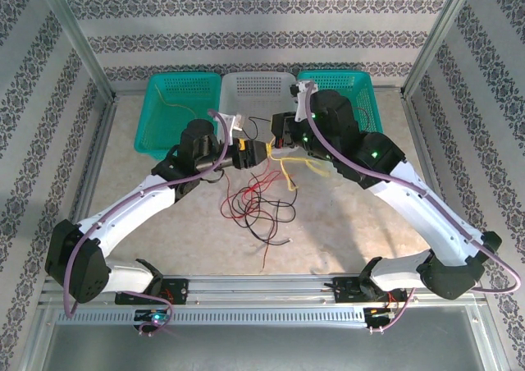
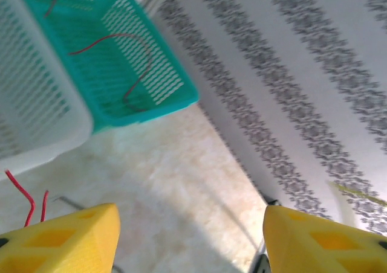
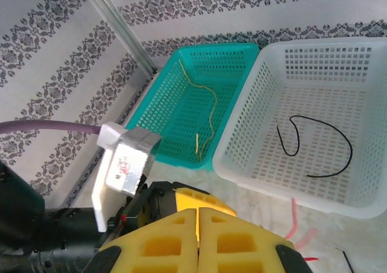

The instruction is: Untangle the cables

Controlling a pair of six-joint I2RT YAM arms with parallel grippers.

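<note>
**Striped walls around a pale table**

White walls (image 1: 262, 18) with bands of grey damask pattern enclose three sides, framed by aluminium posts (image 1: 78, 38). The tabletop (image 1: 344, 231) is beige, marbled and evenly lit. A slotted metal rail (image 1: 262, 293) runs along its near edge.

The pale table (image 1: 164, 240) holds a left green basket (image 1: 164, 116) at eleven o'clock, a white basket (image 1: 254, 88) at twelve and a right green basket (image 1: 361, 84) at one. The cables (image 1: 246, 199) lie jumbled in the middle.
</note>
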